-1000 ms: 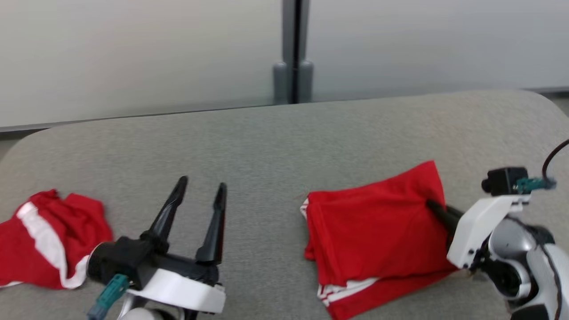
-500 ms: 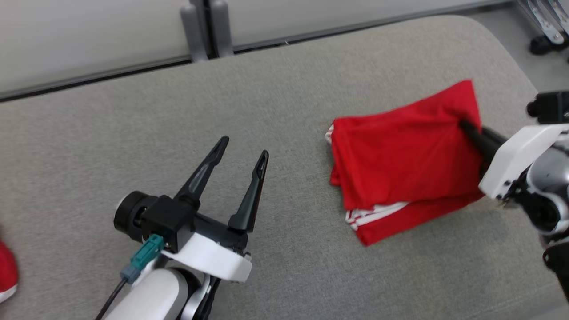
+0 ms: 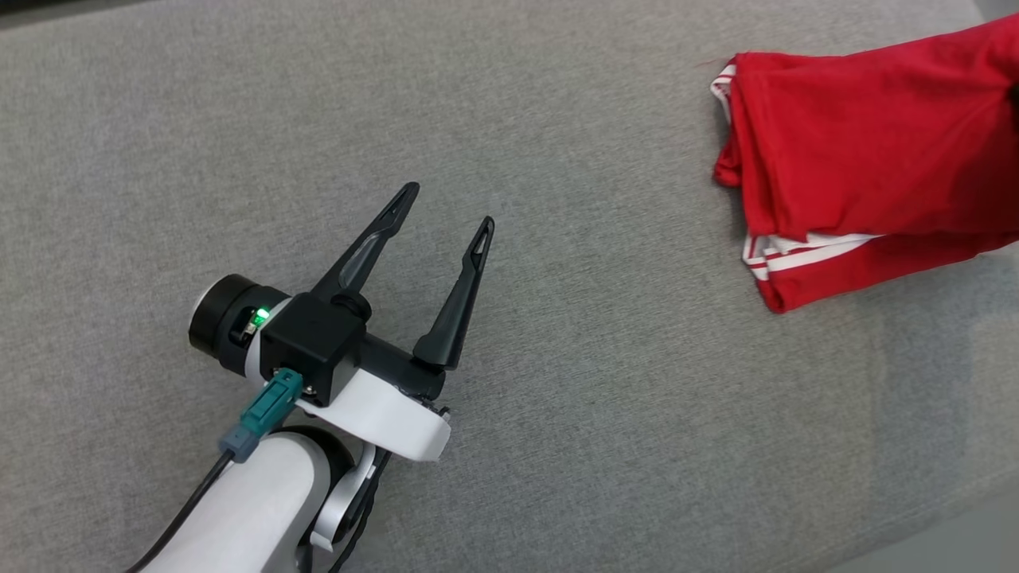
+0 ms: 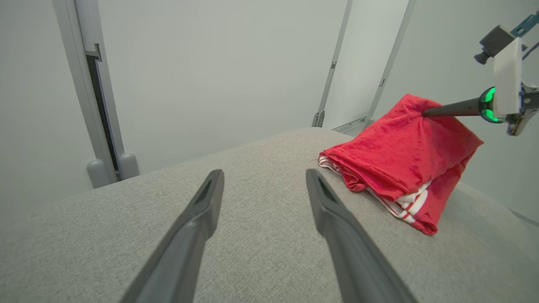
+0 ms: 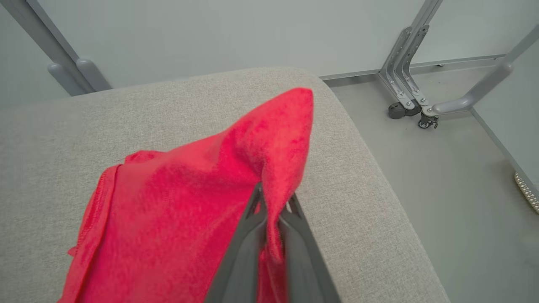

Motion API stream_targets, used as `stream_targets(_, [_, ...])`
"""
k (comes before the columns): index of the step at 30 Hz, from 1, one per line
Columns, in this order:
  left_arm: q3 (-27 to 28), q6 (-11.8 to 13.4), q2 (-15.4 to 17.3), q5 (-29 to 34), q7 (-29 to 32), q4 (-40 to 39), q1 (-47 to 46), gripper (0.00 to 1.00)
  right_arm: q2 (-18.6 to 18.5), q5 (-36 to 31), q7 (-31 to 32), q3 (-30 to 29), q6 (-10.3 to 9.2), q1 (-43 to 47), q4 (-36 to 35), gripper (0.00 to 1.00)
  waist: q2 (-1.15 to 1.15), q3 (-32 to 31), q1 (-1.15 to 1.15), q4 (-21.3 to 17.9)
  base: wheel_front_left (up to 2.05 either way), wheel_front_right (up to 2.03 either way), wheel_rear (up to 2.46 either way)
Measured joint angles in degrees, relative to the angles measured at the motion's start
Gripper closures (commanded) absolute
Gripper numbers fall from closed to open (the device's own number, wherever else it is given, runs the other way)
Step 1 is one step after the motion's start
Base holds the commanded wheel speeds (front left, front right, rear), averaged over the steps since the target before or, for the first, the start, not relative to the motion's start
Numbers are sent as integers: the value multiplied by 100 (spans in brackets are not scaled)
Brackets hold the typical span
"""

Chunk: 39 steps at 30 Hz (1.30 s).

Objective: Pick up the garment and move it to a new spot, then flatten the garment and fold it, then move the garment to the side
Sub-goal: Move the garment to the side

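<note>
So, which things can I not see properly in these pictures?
Head view: the picture's right edge cuts off the held end of the garment.
Right wrist view: the cloth wraps the fingertips of the right gripper, hiding how deep the pinch goes.
Left wrist view: the top fold hides the garment's lower layers.

One red garment [image 3: 860,143], one grey table [image 3: 557,119], one left end effector [image 3: 447,207] and one right end effector [image 5: 273,202].

no readable text, no labels, no brand marks, no numbers anywhere
</note>
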Motion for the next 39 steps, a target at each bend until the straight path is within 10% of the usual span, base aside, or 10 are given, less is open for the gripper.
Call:
stream_targets(3, [3, 10, 10, 2, 32, -23, -45, 0, -58, -229, -190, 38, 0, -240, 397, 60, 0, 131, 0, 95, 0, 0, 0])
stream_targets(5, [10, 26, 18, 2, 32, -33, -47, 0, -75, -417, -385, 31, 4, -402, 638, 0, 0, 178, 0, 169, 0, 0, 0])
stream_targets(16, [211, 138, -22, -188, -382, 138, 180, 0, 73, -1048, -1667, 68, 4, -609, 1120, 0, 0, -300, 0, 453, 0, 0, 0])
stream_targets(39, [1360, 907, 586, -914, -892, -25, 2187, 0, 1036, -1089, -2230, -367, 4, 2871, -2016, 0, 0, -2469, 0, 1289, 0, 0, 0])
